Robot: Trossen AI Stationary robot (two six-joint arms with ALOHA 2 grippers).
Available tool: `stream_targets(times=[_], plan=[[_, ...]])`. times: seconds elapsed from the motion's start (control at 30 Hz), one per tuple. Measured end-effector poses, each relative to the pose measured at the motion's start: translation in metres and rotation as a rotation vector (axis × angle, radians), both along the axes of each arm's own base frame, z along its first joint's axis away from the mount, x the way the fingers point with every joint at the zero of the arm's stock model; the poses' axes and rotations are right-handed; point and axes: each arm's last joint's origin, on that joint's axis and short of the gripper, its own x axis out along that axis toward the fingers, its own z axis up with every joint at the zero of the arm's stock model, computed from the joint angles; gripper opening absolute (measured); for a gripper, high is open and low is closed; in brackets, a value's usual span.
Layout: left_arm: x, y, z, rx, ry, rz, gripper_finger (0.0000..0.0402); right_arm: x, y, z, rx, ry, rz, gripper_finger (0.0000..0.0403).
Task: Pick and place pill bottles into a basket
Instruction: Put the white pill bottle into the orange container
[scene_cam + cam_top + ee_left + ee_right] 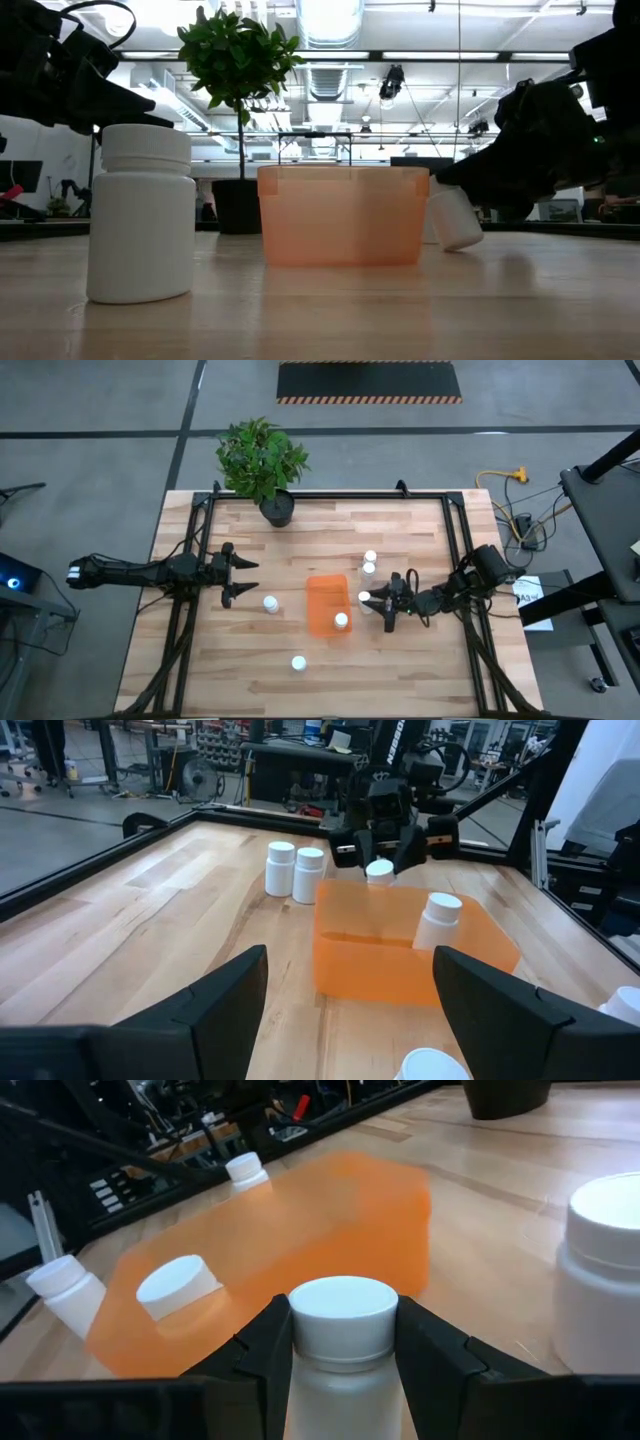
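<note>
Pale wooden table (pixel 200 660) on grey floor, potted plant (pixel 262 460) at far edge; right gripper (pixel 377 603) clamping pill bottle (pixel 365 598) beside orange basket (pixel 322 592); left gripper (pixel 240 575) spread, empty

Bright overhead ceiling lights, soft shadows, blurred wrist-view foregrounds.

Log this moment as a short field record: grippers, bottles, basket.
right gripper: shut on a pill bottle, beside the basket
left gripper: open, holding nothing, left of the basket
in basket: one bottle
loose on table: two bottles behind the right gripper, one near the left gripper, one at the front
other: potted plant at the back edge
</note>
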Motion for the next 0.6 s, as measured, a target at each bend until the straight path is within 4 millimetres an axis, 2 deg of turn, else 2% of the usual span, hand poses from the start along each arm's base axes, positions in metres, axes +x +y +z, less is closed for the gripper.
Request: stream_targets(times=[0.6], plan=[[0.0000,0.0000,-0.0002,0.000,0.001,0.000,0.0267,0.0040,0.0042,0.0007,-0.086,0.013,0.113,0.0148]])
